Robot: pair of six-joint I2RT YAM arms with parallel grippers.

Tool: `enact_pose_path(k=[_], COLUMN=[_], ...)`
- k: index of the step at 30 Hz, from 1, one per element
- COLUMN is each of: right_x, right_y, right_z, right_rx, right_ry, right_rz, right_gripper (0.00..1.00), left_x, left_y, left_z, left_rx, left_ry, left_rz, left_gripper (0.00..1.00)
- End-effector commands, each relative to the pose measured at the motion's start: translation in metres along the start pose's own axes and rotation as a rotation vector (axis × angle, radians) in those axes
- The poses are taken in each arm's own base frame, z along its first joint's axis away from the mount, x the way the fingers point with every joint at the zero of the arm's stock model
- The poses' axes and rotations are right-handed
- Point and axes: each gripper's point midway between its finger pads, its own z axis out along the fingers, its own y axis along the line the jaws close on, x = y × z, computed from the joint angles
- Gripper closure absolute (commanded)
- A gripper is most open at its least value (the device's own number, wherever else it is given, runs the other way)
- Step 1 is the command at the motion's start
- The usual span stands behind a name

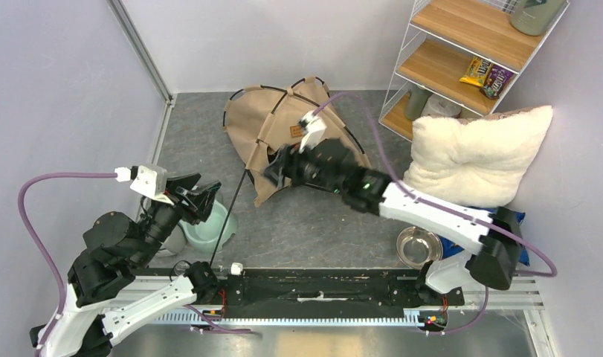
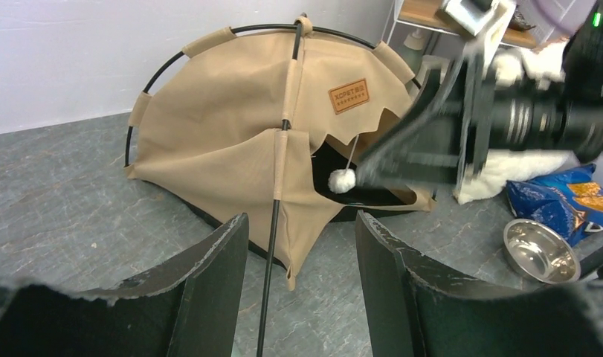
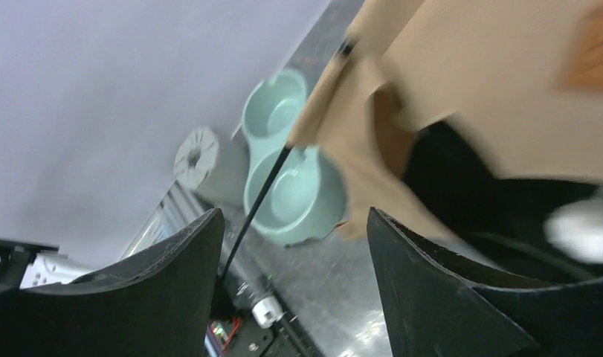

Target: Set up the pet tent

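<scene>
Currently the pet tent (image 1: 283,130) lies slumped and half flat at the far middle of the grey surface (image 1: 320,230), close to the back wall, with its arched doorway turned toward you.

Your right pincer (image 1: 272,172) hovers at that doorway. Its fingers are well apart and grip nothing. A white pom-pom (image 2: 343,181) dangles right at one fingertip, and you cannot tell whether they touch.

Your left pincer (image 1: 209,197) sits near the left side, above a mint double bowl (image 1: 209,227). It is partly open and empty. One thin black pole (image 2: 272,245) runs from the tent's front seam toward the near rail. It passes just in front of the left pincer without being gripped.

Expect the tent to be light and floppy. The tan fabric will probably bunch and slip rather than lift as one piece. The poles look thin and springy, so they are likely to bow under load and snap back if released. A firmer hold is probably on a pole just beside one of its fabric sleeves, or where the poles cross, not on loose cloth.
</scene>
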Motion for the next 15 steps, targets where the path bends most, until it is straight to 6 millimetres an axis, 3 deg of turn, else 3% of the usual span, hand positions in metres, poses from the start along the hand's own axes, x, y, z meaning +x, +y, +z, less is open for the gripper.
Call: enact_pose_path(k=[1,3,6,10,15], right_x=[0.028,0.061,0.095,0.123,0.132], right_y=[0.053,0.073,0.095,0.087,0.076], right_z=[0.026,0.038,0.057,0.08,0.098], right_rx=[-0.066,-0.08,-0.128,-0.054,-0.012], right_ry=[-0.103,-0.066,-0.028,-0.003,-0.037], right_rz=[0.092,0.073,0.043,0.066,0.069], right_gripper=[0.22,0.2,0.18,0.17,0.18], left_x=[0.001,0.002,0.004,0.004,0.003], left_y=[0.005,0.006,0.005,0.005,0.006], left_z=[0.005,0.006,0.006,0.006,0.005], left_rx=[-0.033,-0.037,-0.034,-0.034,-0.037], left_ry=[-0.004,-0.004,-0.002,-0.004,-0.008], left_rz=[0.04,0.04,0.036,0.04,0.041], left_gripper=[0.38,0.38,0.38,0.38,0.38])
